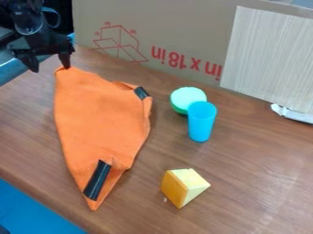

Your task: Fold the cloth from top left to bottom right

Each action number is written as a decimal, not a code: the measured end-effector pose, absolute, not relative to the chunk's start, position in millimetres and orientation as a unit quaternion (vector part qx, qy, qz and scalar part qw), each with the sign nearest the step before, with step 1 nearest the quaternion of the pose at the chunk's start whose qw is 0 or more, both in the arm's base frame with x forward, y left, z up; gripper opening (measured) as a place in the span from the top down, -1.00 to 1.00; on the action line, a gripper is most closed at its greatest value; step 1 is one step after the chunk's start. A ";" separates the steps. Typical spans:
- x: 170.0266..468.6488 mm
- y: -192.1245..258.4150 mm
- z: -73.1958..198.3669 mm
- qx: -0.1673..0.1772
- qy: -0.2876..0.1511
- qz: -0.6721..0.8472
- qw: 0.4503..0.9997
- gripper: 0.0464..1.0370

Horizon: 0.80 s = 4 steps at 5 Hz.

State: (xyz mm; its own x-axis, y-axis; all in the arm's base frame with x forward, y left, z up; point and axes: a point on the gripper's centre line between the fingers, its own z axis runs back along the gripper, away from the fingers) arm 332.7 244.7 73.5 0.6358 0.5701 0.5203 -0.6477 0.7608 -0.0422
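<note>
While the gripper (pixel 49 68) hangs wide-fingered at ten o'clock, the orange cloth (pixel 101 119) crosses a wood-grained tabletop (pixel 245 183), cardboard (pixel 183 23) standing at twelve.

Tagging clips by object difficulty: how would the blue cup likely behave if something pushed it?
The blue cup is tall and narrow, so a push near its rim would probably tip it. Once down, its round wall suggests it could roll. It looks like thin plastic, so it is likely light and easily shoved.
</note>
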 end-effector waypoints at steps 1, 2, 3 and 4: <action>339.0 251.8 69.5 0.080 -0.261 0.346 0.898 -0.92; 344.3 255.8 63.8 0.085 -0.258 0.353 0.896 -0.92; 349.6 259.7 55.7 0.089 -0.252 0.353 0.897 -0.92; 351.7 264.4 44.3 0.096 -0.243 0.354 0.898 -0.92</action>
State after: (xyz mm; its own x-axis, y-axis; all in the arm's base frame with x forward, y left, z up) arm 351.7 264.4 44.3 0.6310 0.5891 0.5048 -0.6821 0.7312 -0.0007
